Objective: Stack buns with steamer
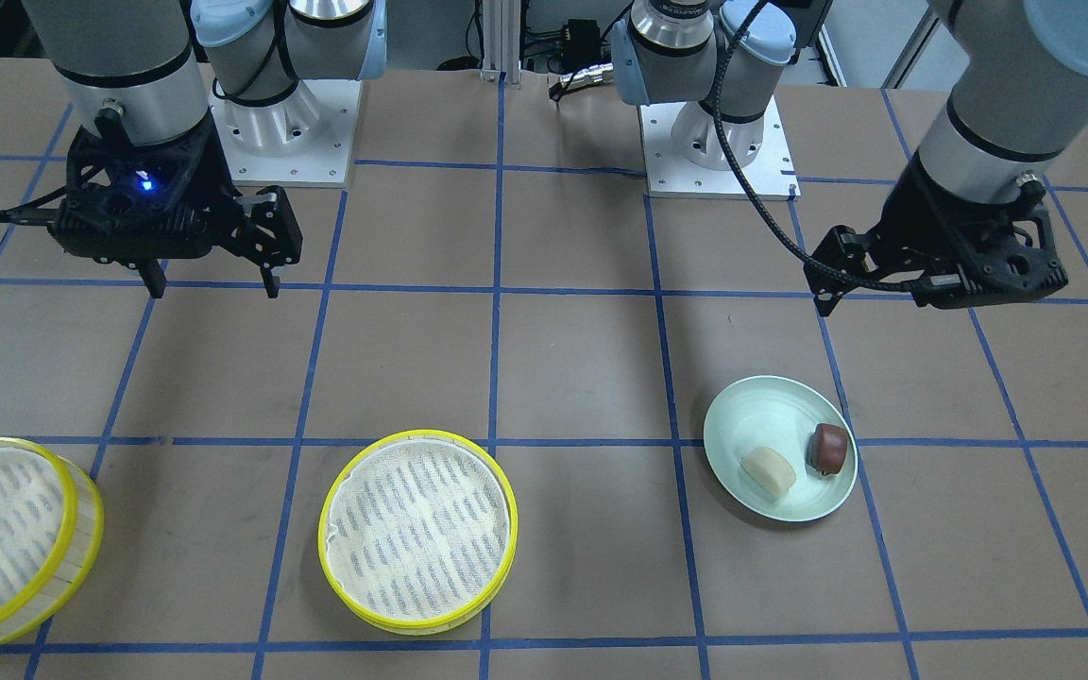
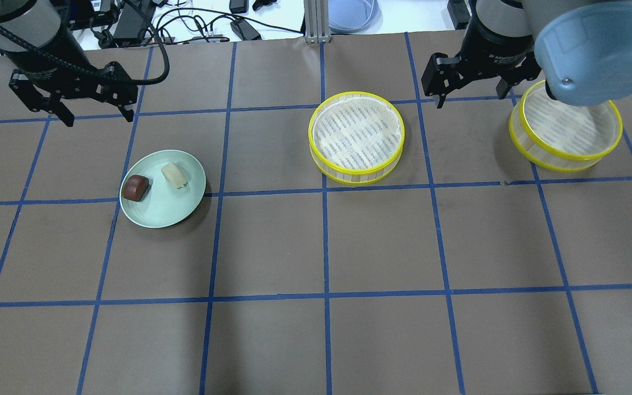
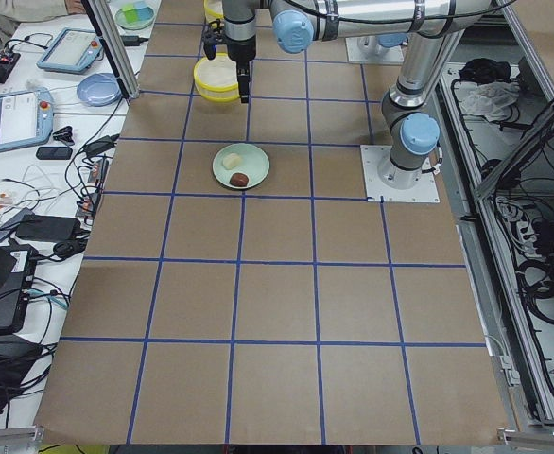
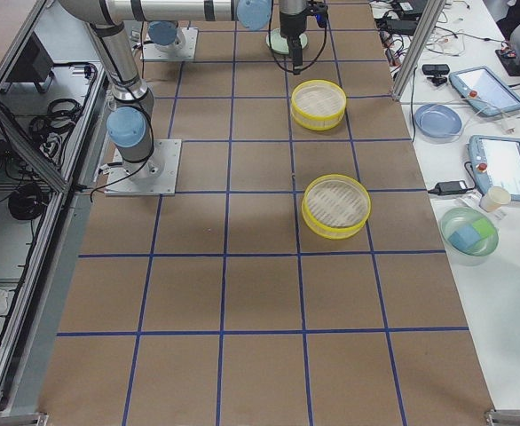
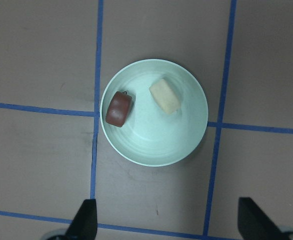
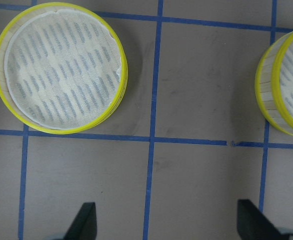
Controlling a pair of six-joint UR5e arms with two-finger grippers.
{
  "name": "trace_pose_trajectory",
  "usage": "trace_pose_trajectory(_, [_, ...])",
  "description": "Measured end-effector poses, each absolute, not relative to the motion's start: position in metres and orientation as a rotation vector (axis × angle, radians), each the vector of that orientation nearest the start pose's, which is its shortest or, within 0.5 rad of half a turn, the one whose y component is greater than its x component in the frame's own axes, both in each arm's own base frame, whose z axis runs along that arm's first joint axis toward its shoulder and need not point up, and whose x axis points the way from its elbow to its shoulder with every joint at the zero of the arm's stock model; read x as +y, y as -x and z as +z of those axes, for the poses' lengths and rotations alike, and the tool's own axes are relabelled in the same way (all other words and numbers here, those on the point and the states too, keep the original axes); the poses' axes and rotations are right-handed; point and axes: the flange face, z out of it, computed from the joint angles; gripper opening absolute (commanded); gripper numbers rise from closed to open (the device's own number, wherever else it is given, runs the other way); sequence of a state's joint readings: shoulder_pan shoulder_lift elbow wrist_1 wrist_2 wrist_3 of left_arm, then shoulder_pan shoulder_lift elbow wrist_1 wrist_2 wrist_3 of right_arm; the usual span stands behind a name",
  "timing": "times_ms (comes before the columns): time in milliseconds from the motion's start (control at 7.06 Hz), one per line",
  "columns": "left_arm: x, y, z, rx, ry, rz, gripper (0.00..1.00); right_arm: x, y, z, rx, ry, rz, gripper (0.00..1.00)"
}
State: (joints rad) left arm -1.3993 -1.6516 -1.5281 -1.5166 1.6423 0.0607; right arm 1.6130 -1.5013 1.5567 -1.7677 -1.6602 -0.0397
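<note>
A cream-white oblong bun [image 2: 174,175] and a reddish-brown round bun [image 2: 135,187] lie side by side on a pale green plate [image 2: 168,211]. My left gripper [image 2: 98,118] hangs open and empty above the table just beyond the plate. Its wrist view shows both buns, cream [image 5: 165,95] and brown [image 5: 119,109]. A yellow-rimmed steamer basket [image 2: 356,137] with a cloth liner stands empty at the table's middle. A second steamer basket [image 2: 565,127] stands at the right. My right gripper [image 2: 472,90] is open and empty, high between the two baskets.
The table is brown paper with a blue tape grid [image 2: 325,192]. The arm bases [image 1: 284,132] stand at the robot's side. Cables and devices [image 2: 195,22] lie beyond the far edge.
</note>
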Motion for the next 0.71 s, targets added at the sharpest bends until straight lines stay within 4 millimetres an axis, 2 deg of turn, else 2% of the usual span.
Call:
trace_pose_trajectory(142, [-0.551, 0.021, 0.464, 3.058, 0.223, -0.013, 1.0, -0.546, -0.125, 0.47, 3.248, 0.116, -0.246, 1.0])
trace_pose_trajectory(425, [-0.581, 0.014, 0.43, 3.091, 0.446, -0.08, 1.0, -0.576, -0.052, 0.445, 3.247, 0.059, -0.201, 1.0])
trace_pose_trajectory(708, [-0.612, 0.015, 0.356, 3.137, 0.621, -0.119, 1.0, -0.603, 0.031, 0.417, 3.232, 0.118, -0.219, 1.0])
